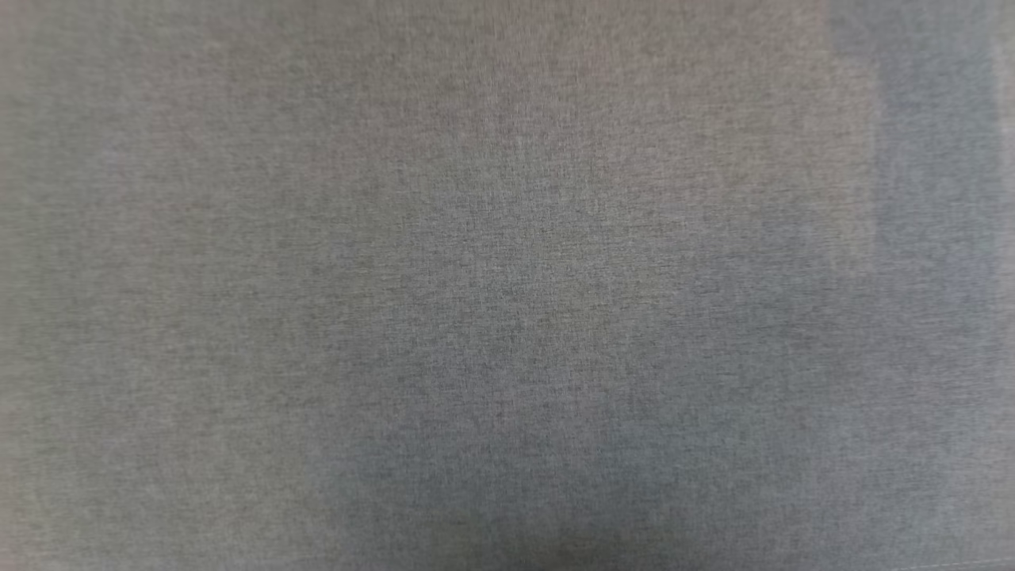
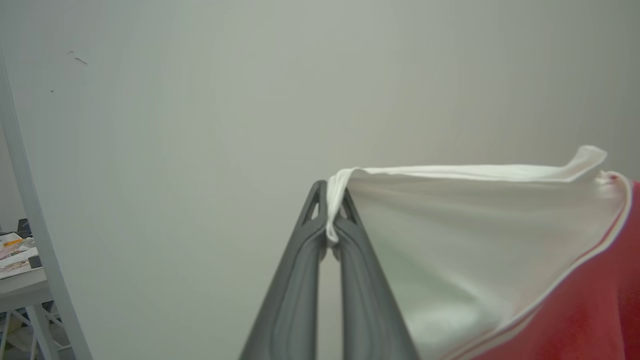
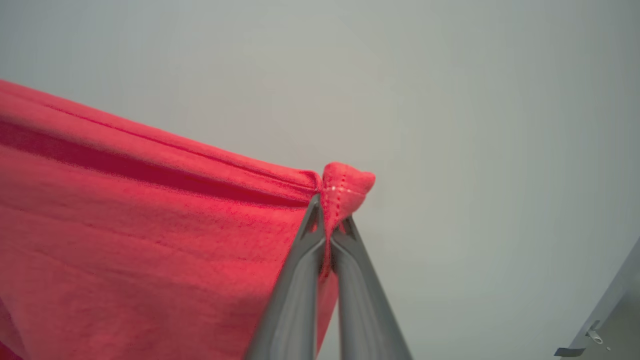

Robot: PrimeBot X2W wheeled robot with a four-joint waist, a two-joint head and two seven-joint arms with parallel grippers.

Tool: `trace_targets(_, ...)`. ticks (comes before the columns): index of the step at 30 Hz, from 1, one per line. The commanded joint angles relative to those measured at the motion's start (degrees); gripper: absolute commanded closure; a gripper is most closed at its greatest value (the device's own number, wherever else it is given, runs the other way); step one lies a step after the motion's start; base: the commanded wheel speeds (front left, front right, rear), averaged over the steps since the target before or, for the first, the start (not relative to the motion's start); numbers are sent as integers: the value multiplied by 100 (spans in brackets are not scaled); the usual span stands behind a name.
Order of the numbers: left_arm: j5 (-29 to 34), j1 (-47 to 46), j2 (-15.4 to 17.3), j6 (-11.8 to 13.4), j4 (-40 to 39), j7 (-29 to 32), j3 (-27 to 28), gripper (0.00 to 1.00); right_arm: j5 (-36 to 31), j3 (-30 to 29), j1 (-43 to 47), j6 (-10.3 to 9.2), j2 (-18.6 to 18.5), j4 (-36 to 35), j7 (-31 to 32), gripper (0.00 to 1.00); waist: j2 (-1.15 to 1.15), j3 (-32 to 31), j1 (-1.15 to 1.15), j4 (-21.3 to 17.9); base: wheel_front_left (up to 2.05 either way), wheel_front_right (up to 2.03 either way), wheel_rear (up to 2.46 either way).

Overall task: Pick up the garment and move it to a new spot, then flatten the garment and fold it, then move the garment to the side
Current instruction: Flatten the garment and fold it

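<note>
Hanging aloft, the garment (image 2: 475,240) occupies the left wrist view's right side and the right wrist view's left. The left gripper (image 2: 330,200) pinches its white sleeve edge, the right gripper (image 3: 327,215) a red hem corner, both clamped tight. Seemingly mid-carry; next it needs lowering and spreading flat.

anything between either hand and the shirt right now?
Nothing visible. The left hand is shut directly on the jersey T-shirt at its white sleeve edge. The right hand is shut on a red hemmed corner. Cloth sits straight between the fingers of each. Behind both is a plain pale wall.
</note>
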Motion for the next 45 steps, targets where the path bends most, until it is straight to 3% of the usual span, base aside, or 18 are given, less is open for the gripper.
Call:
trace_targets(1, 107, -351, -25, 36, 324, -224, 22, 100, -121, -93, -240, -13, 14, 294, -151, 100, 0, 478, -1, -16, 0, 0, 0)
trace_targets(10, 426, -1450, -352, 5, 1909, -1636, -59, 100, -588, -206, -1380, -13, 257, 1468, -935, 100, 0, 854, -1, 137, 0, 0, 0)
trace_targets(16, 407, -1103, -563, -147, 2062, -1798, -86, 100, -569, 25, -1447, -13, 350, 1841, -1404, 100, 0, 1024, -1, 272, 0, 0, 0)
trace_targets(26, 222, 831, -969, -242, 1424, -1802, 194, 100, -290, 751, -507, -13, 342, 2219, -1828, 100, 0, 687, -1, 488, 0, 0, 0)
trace_targets(35, 23, 3024, -1317, -264, 1047, -1803, 236, 100, 379, 1194, 1051, -13, 221, 2212, -2089, 100, 0, -222, -1, 587, 0, 0, 0)
trace_targets(36, -75, 3787, -1399, -267, 903, -1803, 184, 100, 698, 1326, 1653, -13, 120, 2093, -2092, 100, 0, -575, -1, 628, 0, 0, 0)
trace_targets(45, -250, 5852, -1326, -270, 427, -1801, 30, 100, 1498, 1499, 3536, -13, -150, 1636, -2000, 100, 0, -1593, -1, 715, 0, 0, 0)
